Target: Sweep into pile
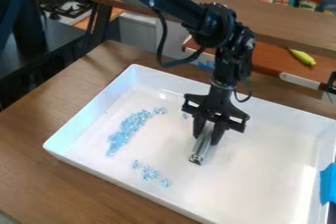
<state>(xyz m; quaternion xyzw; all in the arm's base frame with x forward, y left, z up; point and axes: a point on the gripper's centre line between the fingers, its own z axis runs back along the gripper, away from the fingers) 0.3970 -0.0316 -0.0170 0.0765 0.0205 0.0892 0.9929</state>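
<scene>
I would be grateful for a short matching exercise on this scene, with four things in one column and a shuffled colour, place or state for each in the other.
1. tray
2. larger group of bits
3. metal piece
4. yellow-green item

A. lying on the reddish-brown surface
B. held by the tool
C. white
D. light blue, in a long band

Pairs: 1-C, 2-D, 3-B, 4-A

Bright light, soft shadows, glare lower right
</scene>
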